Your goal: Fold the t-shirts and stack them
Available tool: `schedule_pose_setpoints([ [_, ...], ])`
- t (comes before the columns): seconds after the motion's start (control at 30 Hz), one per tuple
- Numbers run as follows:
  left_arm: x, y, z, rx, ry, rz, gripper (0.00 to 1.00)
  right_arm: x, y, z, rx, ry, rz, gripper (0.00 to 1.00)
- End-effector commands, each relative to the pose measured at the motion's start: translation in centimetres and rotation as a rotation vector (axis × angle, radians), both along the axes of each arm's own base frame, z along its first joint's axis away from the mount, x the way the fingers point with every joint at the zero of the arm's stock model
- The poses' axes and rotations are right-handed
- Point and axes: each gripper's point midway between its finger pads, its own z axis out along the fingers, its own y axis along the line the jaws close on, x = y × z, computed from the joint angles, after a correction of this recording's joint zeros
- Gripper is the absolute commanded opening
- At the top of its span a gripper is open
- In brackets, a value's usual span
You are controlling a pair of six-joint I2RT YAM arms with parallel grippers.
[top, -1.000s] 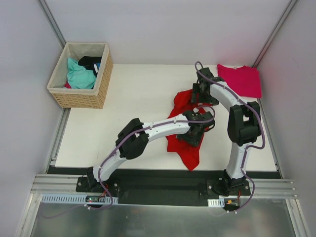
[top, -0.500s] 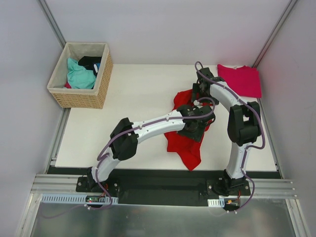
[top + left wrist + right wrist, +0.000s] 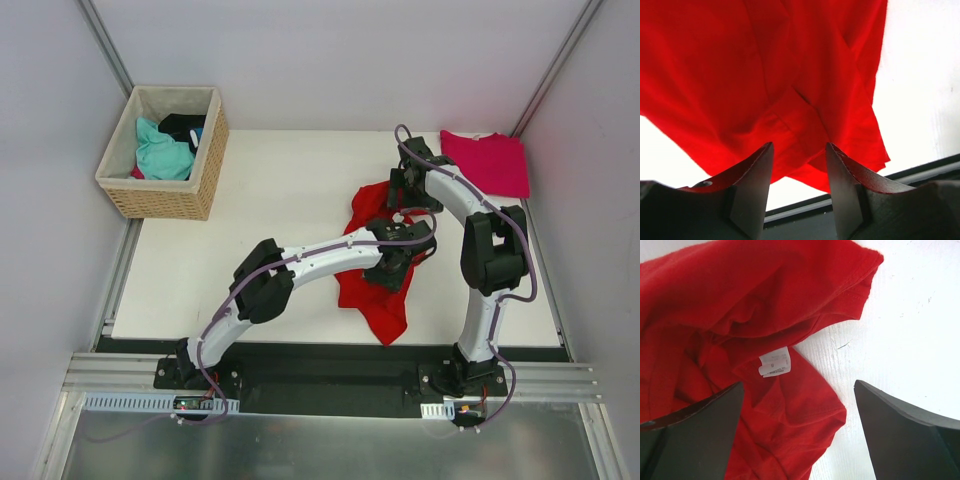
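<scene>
The left gripper (image 3: 800, 145) hangs low over the red t-shirt (image 3: 740, 75). Its 2 fingers (image 3: 752, 190) are apart with a small gap, and nothing is pinched between them. The right gripper (image 3: 799, 385) is wide open above the same shirt, near its little white label (image 3: 774, 361). The red shirt is crumpled and wrinkly. It lies in the middle of the white desk (image 3: 270, 210), with 1 end near the front edge. The pink t-shirt (image 3: 487, 162) lies flat in the far right corner, well apart. A wicker basket (image 3: 165, 195) with teal cloth (image 3: 160, 152) inside sits at the far left corner. Plain pale walls (image 3: 320, 60) stand around the desk.
</scene>
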Motion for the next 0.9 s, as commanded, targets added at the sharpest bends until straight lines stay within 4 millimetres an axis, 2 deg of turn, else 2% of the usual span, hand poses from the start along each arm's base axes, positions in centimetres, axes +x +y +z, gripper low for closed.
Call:
schedule_pose_setpoints([
  [0.0,0.3,-0.6,0.2,-0.015,0.002,0.02,0.46,0.2,-0.2,1.8,0.012,-0.048,-0.011,0.96],
  [0.47,-0.6,-2.4,0.2,-0.077,0.049,-0.009,0.41,0.2,-0.1,1.4,0.014,-0.04,-0.01,0.96],
  [0.87,-0.5,-1.6,-1.4,-0.03,0.047,0.009,0.39,0.1,0.1,0.9,0.017,-0.027,-0.009,0.96],
])
